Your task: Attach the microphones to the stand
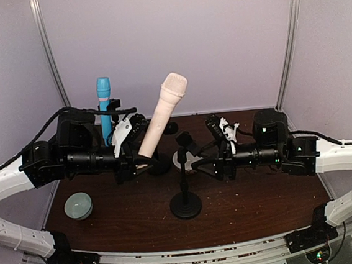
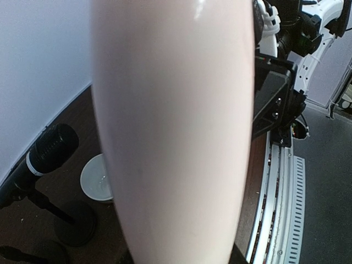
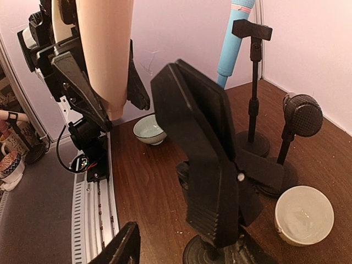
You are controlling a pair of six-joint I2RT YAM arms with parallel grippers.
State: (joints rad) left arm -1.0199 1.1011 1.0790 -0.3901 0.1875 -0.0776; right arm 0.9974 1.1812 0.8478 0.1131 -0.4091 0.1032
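Left tool point(image 1: 140, 161) tight around cream-pink microphone point(image 1: 161, 111), lower end hidden; right tool point(image 1: 194, 156), state unclear.

Pale green bowl point(image 1: 78, 205) sits upright near the left edge of the dark wooden table point(image 1: 257, 202). A white round bowl point(image 3: 304, 214) rests mid-table, farther back. Lilac walls point(image 1: 216, 34) behind, perforated metal rail point(image 1: 194, 260) along the near edge.

My left arm point(image 1: 18, 175) and right arm point(image 1: 346, 153) wear white shells near the base, with black blocky joints beyond. Black cables point(image 1: 45, 129) loop over the left. White brackets back my black left gripper point(image 1: 145, 158) and right gripper point(image 1: 189, 154).
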